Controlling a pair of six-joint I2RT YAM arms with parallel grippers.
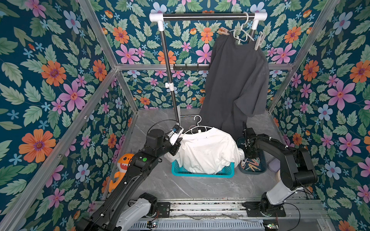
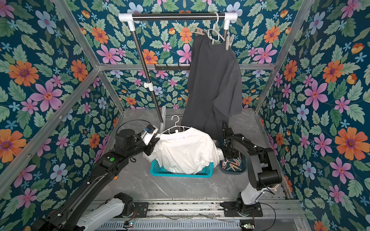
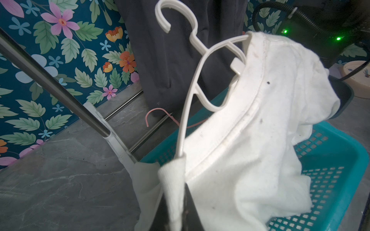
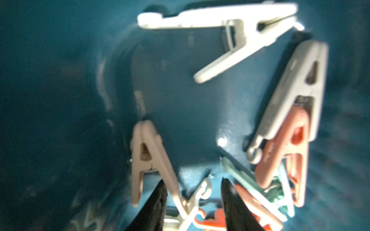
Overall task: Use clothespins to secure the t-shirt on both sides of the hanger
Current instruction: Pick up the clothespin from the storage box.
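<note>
The left gripper (image 3: 178,212) is clenched on a shoulder of the white t-shirt (image 1: 206,152) and the hanger (image 1: 197,128) end inside it, over the teal basket (image 1: 202,174) at the middle of the table (image 1: 200,190). Near the table's right edge, the right gripper (image 4: 193,202) hangs with its jaws apart over the clothespins (image 1: 251,163) in a dark tray (image 1: 263,170).

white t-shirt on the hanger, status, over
Left pincer shut on white t-shirt at end of white plastic hanger. Right pincer open over pastel clothespins in dark tray. No pins on it yet.
</note>
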